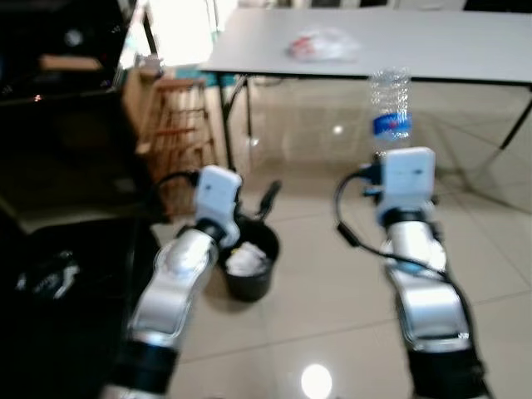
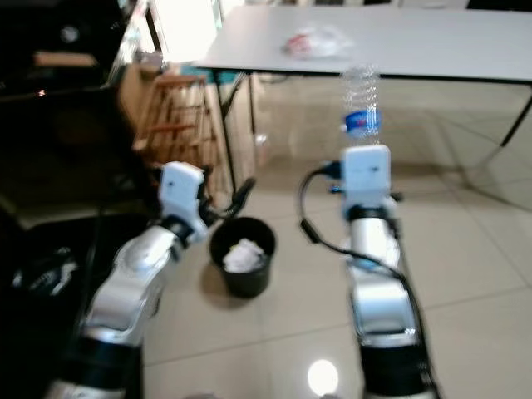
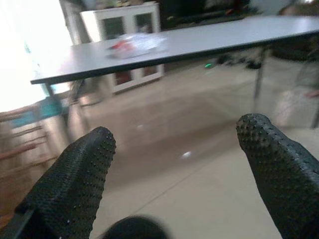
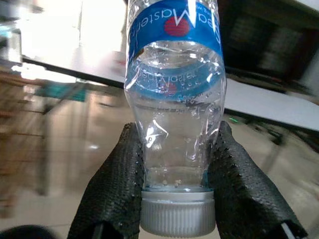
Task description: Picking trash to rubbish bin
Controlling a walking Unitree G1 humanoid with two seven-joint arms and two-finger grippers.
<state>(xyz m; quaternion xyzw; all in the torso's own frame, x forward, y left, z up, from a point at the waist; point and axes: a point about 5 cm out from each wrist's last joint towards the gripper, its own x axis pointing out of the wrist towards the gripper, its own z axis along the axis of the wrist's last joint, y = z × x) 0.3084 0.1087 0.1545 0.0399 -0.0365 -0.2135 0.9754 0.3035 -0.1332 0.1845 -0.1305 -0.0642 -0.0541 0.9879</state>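
Bottle, blue "Master" label, pinched in right claw; left claw spread.

Both eye views are soft with motion blur, so edges smear throughout. Strong daylight pours in from a blown-out opening at the upper left, washing out detail there, while the left side sinks into near-black shade. The glossy floor carries bright glare spots. In the right wrist view the bottle is sharp against a blurred background; the left wrist view's left edge is overexposed.
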